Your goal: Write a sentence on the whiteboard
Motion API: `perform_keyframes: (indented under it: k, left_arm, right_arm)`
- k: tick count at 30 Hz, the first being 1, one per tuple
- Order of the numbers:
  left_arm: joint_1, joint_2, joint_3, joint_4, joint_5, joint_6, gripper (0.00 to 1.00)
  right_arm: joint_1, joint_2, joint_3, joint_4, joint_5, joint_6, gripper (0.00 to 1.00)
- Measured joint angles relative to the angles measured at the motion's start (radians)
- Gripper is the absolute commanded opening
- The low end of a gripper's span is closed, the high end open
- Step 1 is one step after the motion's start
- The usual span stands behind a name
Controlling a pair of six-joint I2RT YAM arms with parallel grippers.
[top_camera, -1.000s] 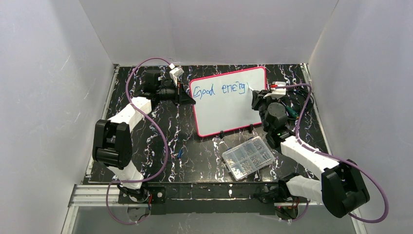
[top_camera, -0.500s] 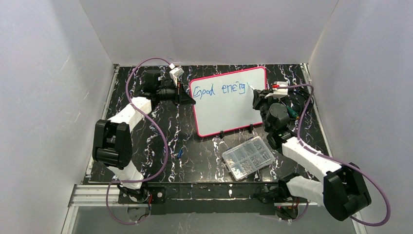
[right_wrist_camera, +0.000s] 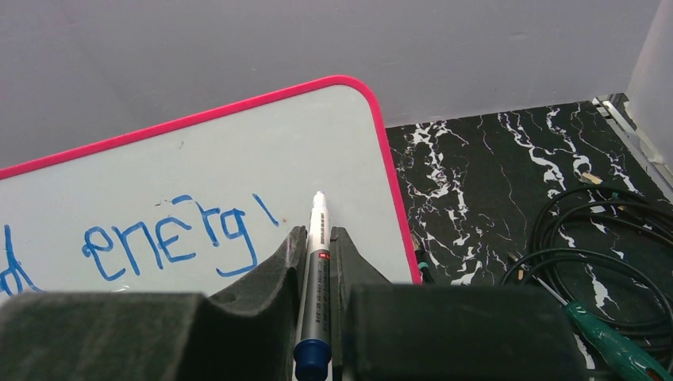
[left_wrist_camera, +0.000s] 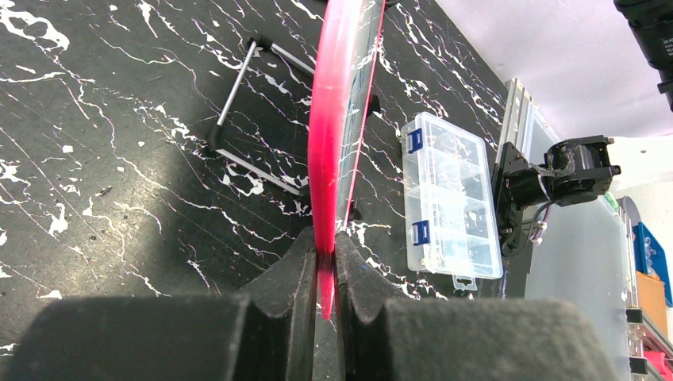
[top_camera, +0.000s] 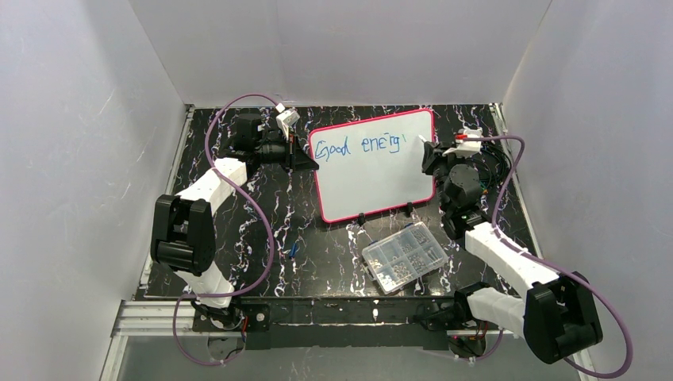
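Pink-framed whiteboard [top_camera: 373,182] reads "Good energ" — left claw [left_wrist_camera: 324,244] clamps its edge; right claw [right_wrist_camera: 319,238] clamps a marker [right_wrist_camera: 315,298].

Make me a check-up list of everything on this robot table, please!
Surface: black marbled table.
Job's things: whiteboard propped up; blue writing reads "Good energ" plus one stroke.
Clutter: clear parts box in front of the board; small blue thing left of it.
Grippers: left gripper shut on the board's edge; right gripper shut on a marker.
Cables: purple cables loop off both arms; black coil at right.
Surroundings: white walls.
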Motion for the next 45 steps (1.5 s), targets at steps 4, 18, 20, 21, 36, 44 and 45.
perform_keyframes:
  k: [4,18,20,21,36,44,45]
  left_arm:
    - [0.000,0.000,0.000,0.000,0.000,0.001,0.00]
    - [0.000,0.000,0.000,-0.001,0.000,0.005,0.00]
    - [0.000,0.000,0.000,-0.001,0.000,0.005,0.00]
    - [0.000,0.000,0.000,-0.001,0.000,0.005,0.00]
    - [0.000,0.000,0.000,-0.006,0.001,0.004,0.00]
    - [0.000,0.000,0.000,-0.006,0.001,0.003,0.00]
    - [0.000,0.000,0.000,-0.006,0.001,0.003,0.00]
  right_arm:
    - [-0.012,0.002,0.003,0.002,-0.024,0.000,0.01]
    - [-0.012,0.036,0.013,0.028,-0.064,0.004,0.01]
    - [-0.012,0.037,0.020,0.035,-0.067,0.004,0.01]
    - [-0.012,0.039,0.024,0.040,-0.067,0.005,0.01]
    - [-0.012,0.081,0.036,0.052,-0.084,0.010,0.01]
    - [-0.012,0.053,-0.006,0.032,-0.106,0.047,0.01]
    - [-0.012,0.049,-0.012,0.029,-0.109,0.052,0.01]
